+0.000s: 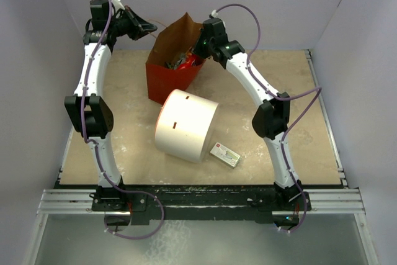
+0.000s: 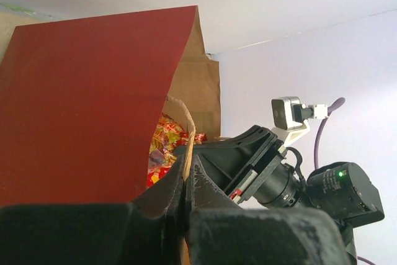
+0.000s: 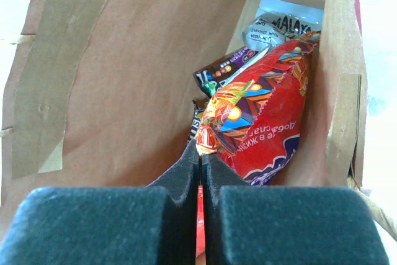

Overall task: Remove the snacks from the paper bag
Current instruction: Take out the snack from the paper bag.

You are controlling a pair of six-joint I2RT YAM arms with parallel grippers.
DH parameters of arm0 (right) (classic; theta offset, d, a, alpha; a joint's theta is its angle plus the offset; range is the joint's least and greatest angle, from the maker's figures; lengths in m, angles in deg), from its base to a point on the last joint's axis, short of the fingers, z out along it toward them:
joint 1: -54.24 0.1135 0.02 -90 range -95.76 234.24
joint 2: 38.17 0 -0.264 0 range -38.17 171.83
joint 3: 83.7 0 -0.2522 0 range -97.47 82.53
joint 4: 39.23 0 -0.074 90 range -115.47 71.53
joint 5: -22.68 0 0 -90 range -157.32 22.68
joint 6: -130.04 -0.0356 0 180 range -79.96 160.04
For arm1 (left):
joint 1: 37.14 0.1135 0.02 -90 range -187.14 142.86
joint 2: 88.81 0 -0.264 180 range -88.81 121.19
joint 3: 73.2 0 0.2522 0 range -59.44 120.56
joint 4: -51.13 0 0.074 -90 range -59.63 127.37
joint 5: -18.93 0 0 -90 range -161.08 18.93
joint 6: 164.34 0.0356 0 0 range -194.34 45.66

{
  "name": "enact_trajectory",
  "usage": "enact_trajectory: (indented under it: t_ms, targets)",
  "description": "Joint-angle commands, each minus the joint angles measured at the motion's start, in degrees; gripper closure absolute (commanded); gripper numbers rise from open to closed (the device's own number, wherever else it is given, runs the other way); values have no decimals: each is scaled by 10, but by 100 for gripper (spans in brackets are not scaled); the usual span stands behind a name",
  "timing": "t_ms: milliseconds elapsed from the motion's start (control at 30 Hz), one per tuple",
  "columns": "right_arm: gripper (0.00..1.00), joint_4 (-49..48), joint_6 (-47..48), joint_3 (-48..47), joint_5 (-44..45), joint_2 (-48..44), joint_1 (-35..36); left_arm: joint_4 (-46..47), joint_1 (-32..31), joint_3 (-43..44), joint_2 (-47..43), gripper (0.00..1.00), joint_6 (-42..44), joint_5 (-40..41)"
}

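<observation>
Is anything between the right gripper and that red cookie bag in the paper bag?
Nothing visible. The right gripper is inside the paper bag, fingertips shut on the lower edge of the red cookie bag.

The tan, mottled table (image 1: 291, 91) carries three things. A red paper bag (image 1: 167, 82) stands open near the far edge, a big white cylinder (image 1: 186, 125) lies on its side just in front, and a small white-and-green box (image 1: 224, 154) lies flat beside the cylinder.
</observation>
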Motion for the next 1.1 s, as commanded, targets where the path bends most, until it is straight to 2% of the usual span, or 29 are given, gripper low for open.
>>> enact_trajectory:
  t_ms: [0,233,1067]
  targets:
    - [100,-80,7,-62,-18,-50,-3,51,-1,0,-32,100,-35,-26]
    - [100,-93,-2,-105,-22,-46,-3,70,-9,51,-12,100,-62,-37]
    - [100,-130,-20,-137,-11,-164,-30,87,-8,34,-25,100,-56,-21]
